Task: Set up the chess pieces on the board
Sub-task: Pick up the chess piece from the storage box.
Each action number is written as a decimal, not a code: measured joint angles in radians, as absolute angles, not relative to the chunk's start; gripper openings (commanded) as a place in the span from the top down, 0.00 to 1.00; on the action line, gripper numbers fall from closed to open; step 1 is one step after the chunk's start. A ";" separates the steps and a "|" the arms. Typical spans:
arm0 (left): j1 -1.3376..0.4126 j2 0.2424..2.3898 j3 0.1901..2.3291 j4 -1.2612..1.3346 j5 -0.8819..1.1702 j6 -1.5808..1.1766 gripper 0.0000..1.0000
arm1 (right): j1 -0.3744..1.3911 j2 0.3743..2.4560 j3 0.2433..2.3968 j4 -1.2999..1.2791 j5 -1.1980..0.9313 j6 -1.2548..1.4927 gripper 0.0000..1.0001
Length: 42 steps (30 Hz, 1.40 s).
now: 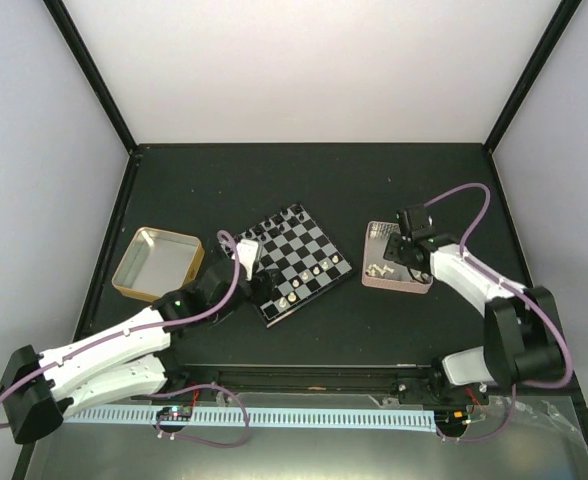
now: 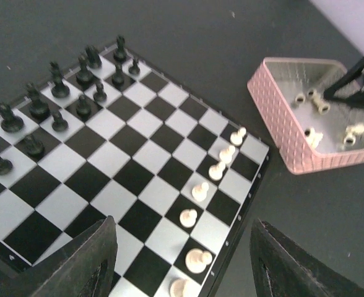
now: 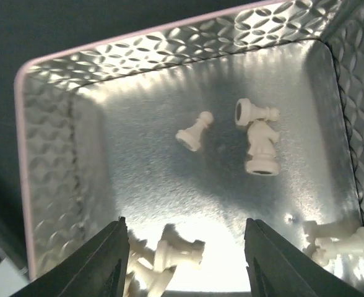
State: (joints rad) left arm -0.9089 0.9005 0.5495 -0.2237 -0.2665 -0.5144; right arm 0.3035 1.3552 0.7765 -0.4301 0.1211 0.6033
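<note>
1. my left gripper (image 2: pixel 183 226) jaws gape empty over the board's (image 1: pixel 296 262) near edge; right gripper (image 3: pixel 185 226) jaws released too.
2. white pawns (image 2: pixel 200 192) stand upright in a row along the board edge facing the pink tray (image 2: pixel 281 133).
3. loose white pieces (image 3: pixel 194 133) lie toppled inside it, my right arm pointing down over them.

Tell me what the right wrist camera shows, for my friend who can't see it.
Looking down into a pink-edged box with shiny metal inside, where small cream-white chess pieces lie tipped over, some in the middle, more in the near corners. The right gripper hangs above them, its two dark fingers spread apart.
</note>
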 measured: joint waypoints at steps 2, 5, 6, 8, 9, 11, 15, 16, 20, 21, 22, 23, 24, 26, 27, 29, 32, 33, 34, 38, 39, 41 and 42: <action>-0.893 0.873 0.550 -0.212 -0.269 -0.517 0.40 | 0.291 1.415 0.803 -0.448 0.131 0.602 0.53; -0.873 0.845 0.550 -0.202 -0.268 -0.522 0.40 | 0.286 1.504 0.859 -0.454 0.141 0.606 0.58; -0.869 0.842 0.550 -0.201 -0.266 -0.524 0.39 | 0.285 1.528 0.876 -0.453 0.146 0.609 0.58; -0.862 0.837 0.550 -0.200 -0.261 -0.528 0.40 | 0.285 1.571 0.903 -0.448 0.156 0.614 0.59; -0.857 0.835 0.550 -0.200 -0.259 -0.531 0.40 | 0.285 1.590 0.911 -0.447 0.160 0.619 0.60; -0.850 0.833 0.550 -0.200 -0.253 -0.535 0.40 | 0.285 1.625 0.923 -0.448 0.174 0.631 0.61; -0.834 0.830 0.549 -0.192 -0.233 -0.540 0.39 | 0.285 1.676 0.941 -0.453 0.210 0.653 0.62; -0.831 0.830 0.549 -0.191 -0.230 -0.542 0.39 | 0.285 1.684 0.945 -0.454 0.218 0.658 0.62; -0.823 0.830 0.548 -0.185 -0.220 -0.545 0.40 | 0.285 1.714 0.958 -0.451 0.240 0.677 0.62; -0.822 0.830 0.548 -0.185 -0.218 -0.546 0.39 | 0.285 1.720 0.961 -0.451 0.244 0.680 0.62; -0.819 0.830 0.547 -0.186 -0.216 -0.546 0.40 | 0.285 1.728 0.965 -0.451 0.247 0.683 0.62; -0.818 0.829 0.546 -0.186 -0.216 -0.547 0.40 | 0.285 1.736 0.970 -0.450 0.250 0.684 0.62; -0.817 0.828 0.546 -0.186 -0.215 -0.547 0.40 | 0.285 1.744 0.975 -0.450 0.253 0.687 0.62; -0.816 0.824 0.546 -0.186 -0.213 -0.547 0.40 | 0.285 1.762 0.989 -0.450 0.263 0.690 0.62; -0.814 0.822 0.546 -0.185 -0.212 -0.547 0.40 | 0.285 1.765 0.995 -0.449 0.265 0.692 0.62; -0.812 0.817 0.545 -0.186 -0.212 -0.548 0.40 | 0.285 1.770 1.002 -0.450 0.271 0.696 0.62; -0.811 0.813 0.545 -0.186 -0.212 -0.550 0.39 | 0.285 1.774 1.008 -0.453 0.277 0.702 0.60; -0.811 0.812 0.545 -0.186 -0.212 -0.550 0.39 | 0.285 1.777 1.011 -0.455 0.279 0.703 0.58; -0.811 0.811 0.545 -0.186 -0.212 -0.550 0.39 | 0.285 1.780 1.016 -0.459 0.280 0.705 0.56; -0.806 0.811 0.545 -0.186 -0.208 -0.550 0.40 | 0.285 1.793 1.040 -0.477 0.287 0.710 0.52; -0.806 0.811 0.545 -0.185 -0.207 -0.550 0.39 | 0.285 1.796 1.045 -0.480 0.287 0.709 0.53; -0.806 0.811 0.545 -0.186 -0.204 -0.550 0.39 | 0.285 1.802 1.054 -0.487 0.288 0.709 0.56; -0.806 0.811 0.545 -0.185 -0.203 -0.551 0.40 | 0.285 1.805 1.057 -0.491 0.288 0.709 0.57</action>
State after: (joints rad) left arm -0.8059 0.8112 0.5449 -0.1852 -0.2028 -0.5507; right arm 0.2852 1.8053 1.0573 -0.4911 0.2882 0.7094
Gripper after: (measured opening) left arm 0.605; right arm 0.463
